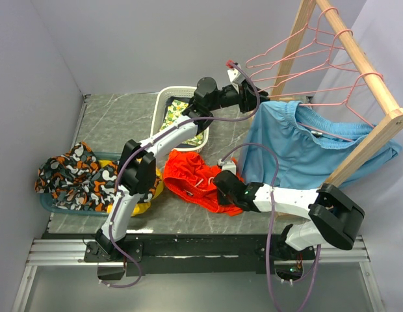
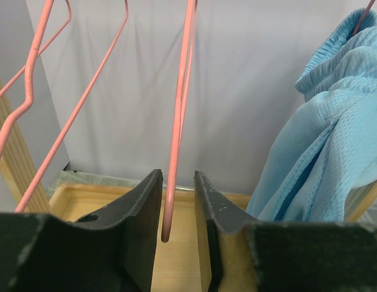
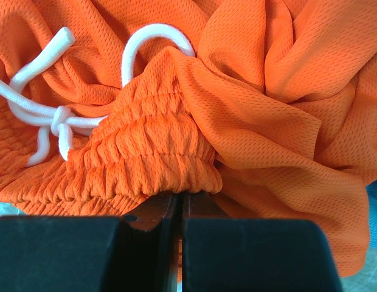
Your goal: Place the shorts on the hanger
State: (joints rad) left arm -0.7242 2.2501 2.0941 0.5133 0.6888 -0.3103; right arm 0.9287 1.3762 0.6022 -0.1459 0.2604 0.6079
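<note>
The red-orange shorts (image 1: 192, 172) lie crumpled on the table in front of my arms. My right gripper (image 1: 222, 184) is at their near right edge. In the right wrist view it (image 3: 179, 198) is shut on the gathered waistband (image 3: 152, 158), with the white drawstring (image 3: 48, 115) knotted to the left. My left gripper (image 1: 259, 99) is stretched out to the pink wire hangers (image 1: 299, 81) on the rack. In the left wrist view its jaws (image 2: 178, 176) stand narrowly open around the lower end of one hanger wire (image 2: 179, 91), with a gap on both sides.
Light blue shorts (image 1: 299, 143) hang from the wooden rack (image 1: 364, 65) at the right, also in the left wrist view (image 2: 322, 152). A white basket (image 1: 164, 104) stands at the back. An orange-black-white patterned cloth (image 1: 75, 172) lies on a tray at the left.
</note>
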